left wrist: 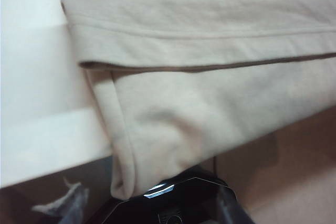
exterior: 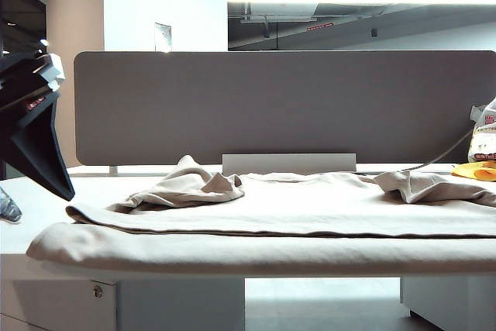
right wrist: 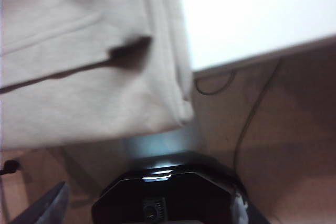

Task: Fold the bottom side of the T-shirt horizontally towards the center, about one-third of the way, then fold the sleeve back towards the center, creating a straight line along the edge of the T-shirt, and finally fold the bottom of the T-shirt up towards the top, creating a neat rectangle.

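Beige T-shirt (exterior: 294,207) overhangs the table (exterior: 46,191) edge; the left end effector's jaws are part open, the right's open.

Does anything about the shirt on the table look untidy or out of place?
Yes. The T-shirt has its near side folded over, but both sleeves are bunched up: the left sleeve lies in a crumpled heap and the right sleeve is twisted. The shirt's near fold also hangs over the table's front edge.
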You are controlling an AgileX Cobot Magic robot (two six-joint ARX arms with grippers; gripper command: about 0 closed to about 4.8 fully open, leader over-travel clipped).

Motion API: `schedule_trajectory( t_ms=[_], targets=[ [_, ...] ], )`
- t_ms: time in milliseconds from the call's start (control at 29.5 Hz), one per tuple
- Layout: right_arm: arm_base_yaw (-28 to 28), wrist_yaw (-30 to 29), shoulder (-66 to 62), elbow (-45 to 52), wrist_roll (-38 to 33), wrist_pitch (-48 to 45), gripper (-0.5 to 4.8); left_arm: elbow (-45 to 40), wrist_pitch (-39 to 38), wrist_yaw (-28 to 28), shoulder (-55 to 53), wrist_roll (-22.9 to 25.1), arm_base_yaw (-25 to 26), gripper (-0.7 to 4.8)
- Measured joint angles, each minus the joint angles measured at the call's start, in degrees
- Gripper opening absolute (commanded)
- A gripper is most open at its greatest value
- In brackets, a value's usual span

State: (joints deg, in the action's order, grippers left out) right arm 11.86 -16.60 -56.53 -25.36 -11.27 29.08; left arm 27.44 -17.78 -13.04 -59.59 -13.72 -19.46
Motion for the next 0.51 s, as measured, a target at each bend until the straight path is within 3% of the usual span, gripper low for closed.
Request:
schedule_trajectory(
  t_ms=[509],
  targets=[
    [2.1, -0.1, -2.2, 0.0, -3.9, -5.0, 3.75, 0.0, 4.1, -0.8, -8.2, -2.5, 0.0, 3.19]
  ],
)
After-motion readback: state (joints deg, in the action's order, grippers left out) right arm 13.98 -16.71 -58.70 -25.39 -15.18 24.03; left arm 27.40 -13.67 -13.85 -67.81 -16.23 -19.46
